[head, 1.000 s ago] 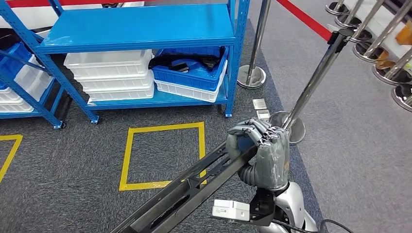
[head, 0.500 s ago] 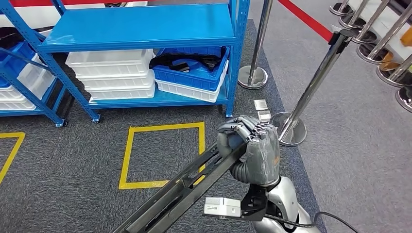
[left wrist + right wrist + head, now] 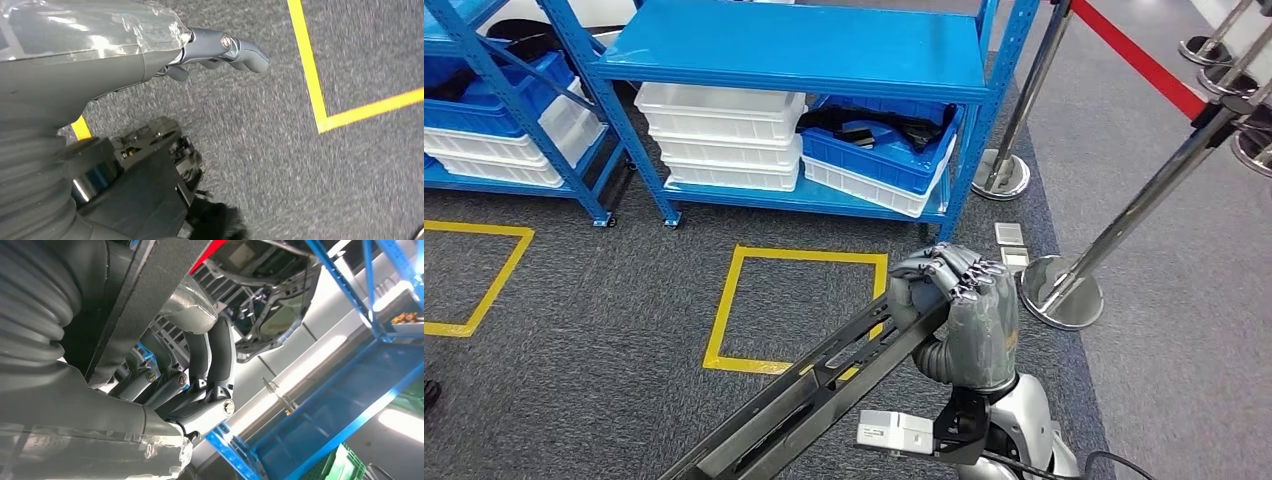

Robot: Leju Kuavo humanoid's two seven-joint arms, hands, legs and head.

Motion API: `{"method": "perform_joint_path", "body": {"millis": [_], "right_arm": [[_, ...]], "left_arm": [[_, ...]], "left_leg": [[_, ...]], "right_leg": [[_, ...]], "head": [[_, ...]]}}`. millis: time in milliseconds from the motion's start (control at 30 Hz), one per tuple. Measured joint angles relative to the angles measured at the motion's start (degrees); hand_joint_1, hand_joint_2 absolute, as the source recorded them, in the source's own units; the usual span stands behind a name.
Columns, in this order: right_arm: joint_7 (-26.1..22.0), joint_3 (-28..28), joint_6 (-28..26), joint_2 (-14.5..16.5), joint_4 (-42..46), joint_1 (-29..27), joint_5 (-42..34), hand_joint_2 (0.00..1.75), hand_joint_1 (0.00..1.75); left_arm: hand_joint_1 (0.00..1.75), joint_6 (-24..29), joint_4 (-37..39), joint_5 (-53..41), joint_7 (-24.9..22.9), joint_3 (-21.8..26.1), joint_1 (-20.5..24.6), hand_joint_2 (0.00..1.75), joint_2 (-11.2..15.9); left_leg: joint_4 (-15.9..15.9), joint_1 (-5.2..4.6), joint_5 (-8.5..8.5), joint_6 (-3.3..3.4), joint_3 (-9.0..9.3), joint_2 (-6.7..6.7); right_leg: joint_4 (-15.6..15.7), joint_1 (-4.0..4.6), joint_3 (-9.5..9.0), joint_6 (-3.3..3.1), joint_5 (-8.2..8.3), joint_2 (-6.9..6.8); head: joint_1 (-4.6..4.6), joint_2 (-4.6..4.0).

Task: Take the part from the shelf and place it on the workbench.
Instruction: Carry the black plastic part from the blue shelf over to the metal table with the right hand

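The part [image 3: 814,390] is a long dark metal rail with slots. In the head view it runs from the bottom left up to my right hand [image 3: 959,310], which grips its upper end with the fingers wrapped around it, above the grey carpet in front of the blue shelf [image 3: 804,50]. The right wrist view shows the rail [image 3: 150,285] lying across the palm with the right hand's fingers [image 3: 210,365] curled over it. My left hand [image 3: 100,55] hangs over the carpet and holds nothing, its fingers stretched out.
A blue bin [image 3: 894,160] with dark parts sits on the shelf's bottom level beside stacked white bins [image 3: 724,140]. A yellow square [image 3: 724,320] is taped on the floor. Stanchions [image 3: 1064,290] with a red belt [image 3: 1134,55] stand to the right.
The whole picture has shifted: the camera has turned, so the shelf and yellow square now sit further right. My right hand keeps its grip on the rail.
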State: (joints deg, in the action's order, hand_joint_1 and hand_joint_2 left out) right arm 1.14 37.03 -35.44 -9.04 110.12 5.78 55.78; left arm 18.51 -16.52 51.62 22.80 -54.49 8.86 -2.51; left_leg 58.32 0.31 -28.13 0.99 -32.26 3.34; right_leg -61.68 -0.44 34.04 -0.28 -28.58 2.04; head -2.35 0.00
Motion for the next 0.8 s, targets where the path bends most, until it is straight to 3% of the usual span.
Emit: {"method": "perform_joint_path", "body": {"millis": [67, 133, 200, 267, 333, 367, 400, 467, 533, 567, 633, 700, 800], "right_arm": [[0.03, 0.0, 0.24, 0.0, 0.01, 0.08, 0.02, 1.75, 1.75], [0.08, 0.0, 0.55, 0.01, 0.03, 0.25, 0.04, 1.75, 1.75], [0.12, 0.0, 0.79, 0.03, 0.07, 0.43, 0.05, 1.75, 1.75], [0.15, 0.01, 0.93, 0.04, 0.09, 0.48, 0.05, 1.75, 1.75], [0.16, 0.02, 0.97, 0.04, 0.09, 0.48, 0.04, 1.75, 1.75], [0.16, 0.02, 1.02, 0.04, 0.08, 0.49, 0.04, 1.75, 1.75], [0.17, 0.02, 1.08, 0.04, 0.08, 0.52, 0.04, 1.75, 1.75], [0.17, 0.02, 1.31, 0.04, 0.08, 0.62, 0.03, 1.75, 1.75], [0.17, 0.04, 1.48, 0.04, 0.09, 0.78, 0.03, 1.75, 1.75], [0.17, 0.06, 1.51, 0.04, 0.1, 0.88, 0.03, 1.75, 1.75], [0.19, 0.13, 1.56, 0.04, 0.1, 1.08, 0.03, 1.75, 1.75], [0.22, 0.16, 1.74, 0.04, 0.1, 1.26, -0.01, 1.75, 1.75], [0.33, 0.2, 2.17, 0.04, 0.09, 1.42, -0.05, 1.75, 1.75]], "left_arm": [[0.0, 0.0, 0.0, 0.03, 0.01, -0.01, 0.04, 1.75, -0.07], [0.0, 0.01, 0.0, 0.05, 0.02, -0.04, -0.04, 1.75, -0.07], [0.0, 0.07, 0.0, 0.1, 0.03, -0.07, -0.01, 1.75, -0.07], [0.0, 0.11, 0.0, 0.15, 0.04, -0.07, 0.13, 1.75, -0.07], [0.0, 0.11, 0.0, 0.16, 0.04, -0.07, 0.06, 1.75, -0.07], [0.0, 0.11, 0.0, 0.16, 0.04, -0.07, -0.04, 1.75, -0.07], [0.0, 0.11, 0.0, 0.16, 0.04, -0.07, -0.1, 1.75, -0.06], [0.0, 0.11, 0.0, 0.16, 0.04, -0.07, -0.08, 1.75, -0.04], [0.0, 0.11, 0.0, 0.17, 0.07, -0.07, 0.01, 1.75, -0.04], [0.0, 0.11, 0.0, 0.17, 0.09, -0.07, 0.02, 1.75, -0.03], [0.0, 0.11, 0.0, 0.19, 0.13, -0.07, -0.04, 1.75, -0.01], [0.0, 0.11, 0.0, 0.19, 0.13, -0.07, -0.04, 1.75, 0.01], [0.0, 0.11, 0.0, 0.17, 0.14, -0.07, 0.17, 1.75, 0.02]], "left_leg": [[0.03, 0.17, 0.03, -0.39, -0.31, 0.72], [-0.07, 0.36, 0.06, -0.98, -0.37, 1.24], [1.57, 0.23, -1.03, -1.66, -0.99, 0.13], [7.14, 0.35, -3.82, -2.44, -3.76, -1.68], [13.25, 0.78, -5.8, -3.08, -7.15, -2.34], [14.2, 0.96, -5.43, -3.31, -7.85, -2.52], [13.12, 1.11, -4.09, -3.47, -7.54, -2.75], [6.87, 1.28, -0.42, -3.6, -4.74, -3.86], [1.99, 0.95, 1.23, -3.1, -2.61, -5.03], [1.18, 0.75, 1.14, -2.61, -2.37, -5.26], [0.98, 0.54, 1.09, -1.49, -2.53, -4.48], [0.62, 0.6, 1.2, -0.73, -2.4, -3.76], [0.33, 0.69, 1.28, -0.02, -2.22, -2.81]], "right_leg": [[2.78, 0.26, -1.08, -0.49, 0.38, 0.94], [3.56, 0.22, -1.41, -0.55, 0.57, 0.19], [4.54, -0.19, -2.04, -0.73, 0.89, -0.84], [4.93, -0.37, -2.51, -0.98, 0.85, -2.06], [4.77, -0.38, -2.69, -1.14, 0.48, -3.26], [4.63, -0.44, -2.79, -1.08, 0.25, -3.79], [4.42, -0.54, -2.91, -0.94, -0.04, -4.27], [3.9, -0.76, -3.26, -0.45, -0.77, -5.15], [3.37, -0.63, -3.52, 0.28, -1.5, -5.83], [3.28, -0.51, -3.61, 0.64, -1.72, -6.16], [3.34, -0.53, -3.8, 1.27, -1.99, -6.77], [2.02, -0.8, -3.48, 1.78, -3.24, -5.89], [-7.22, -0.9, 0.98, 1.93, -7.9, -3.18]], "head": [[-0.04, 0.0], [-0.32, -0.01], [-0.12, -0.01], [0.76, 0.0], [1.39, 0.0], [1.55, 0.0], [1.71, 0.0], [2.01, 0.0], [2.36, 0.0], [2.36, 0.0], [2.12, 0.0], [1.82, 0.0], [0.83, 0.0]]}}
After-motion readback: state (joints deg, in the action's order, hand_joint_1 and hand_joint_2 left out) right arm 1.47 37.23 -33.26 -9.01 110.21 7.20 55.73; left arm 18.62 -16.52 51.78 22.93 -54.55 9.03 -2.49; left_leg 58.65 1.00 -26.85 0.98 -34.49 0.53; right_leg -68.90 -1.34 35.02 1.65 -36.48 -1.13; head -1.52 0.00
